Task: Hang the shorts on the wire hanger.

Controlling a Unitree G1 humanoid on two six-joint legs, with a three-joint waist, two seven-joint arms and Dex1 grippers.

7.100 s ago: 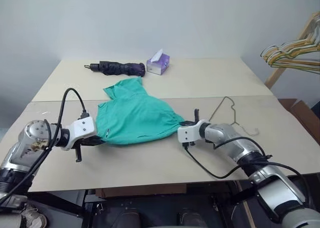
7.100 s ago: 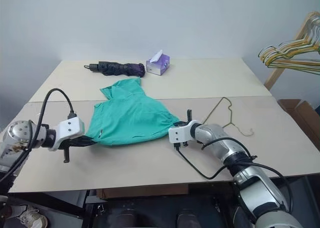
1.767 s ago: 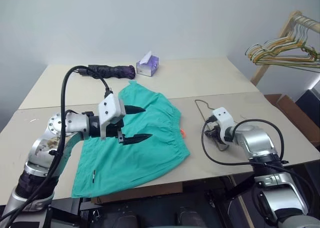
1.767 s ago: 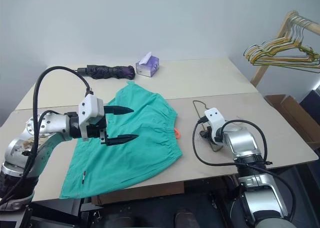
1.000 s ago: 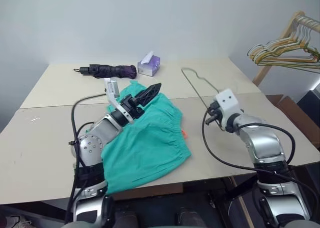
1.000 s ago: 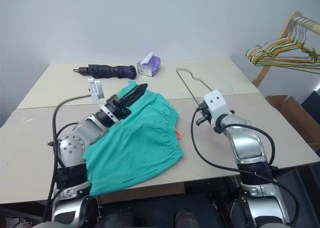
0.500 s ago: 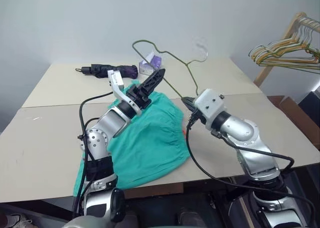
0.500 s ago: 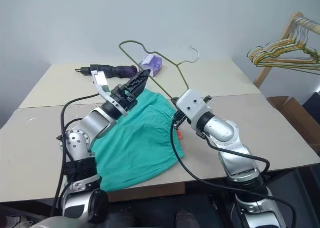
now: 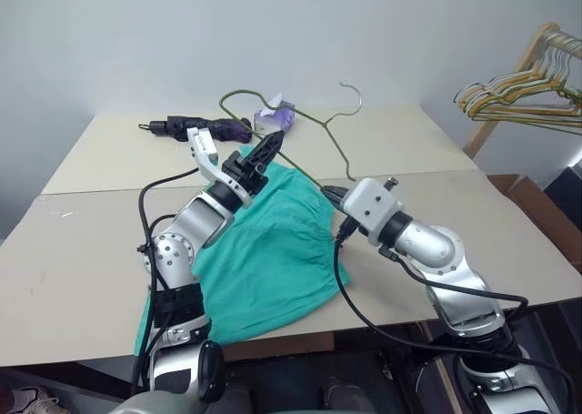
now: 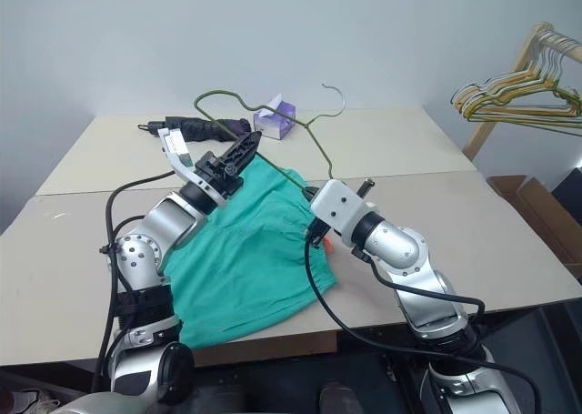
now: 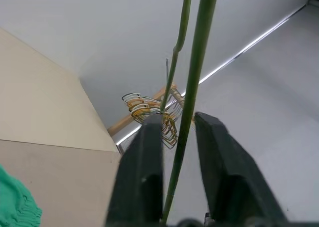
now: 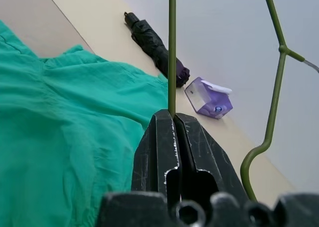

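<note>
The teal shorts (image 9: 273, 250) lie spread on the near table (image 9: 82, 268), waistband toward the right. Above them the olive-green wire hanger (image 9: 325, 126) hangs in the air, hook up. My right gripper (image 12: 172, 114) is shut on the hanger's wire (image 12: 172, 47) at a lower corner, just over the waistband. My left gripper (image 9: 275, 139) is raised above the far edge of the shorts. In the left wrist view its fingertips (image 11: 152, 132) flank the hanger's wire (image 11: 199, 47), closing on it.
A folded black umbrella (image 9: 195, 127) and a purple tissue box (image 9: 273, 116) sit on the far table. A wooden rack with several yellowish hangers (image 9: 518, 91) stands at the right, with a cardboard box (image 9: 536, 200) below it.
My right gripper has carried the hanger left and back, over the shorts' waistband, and tilted it. My left gripper, open a second ago, is closing on the hanger's wire.
</note>
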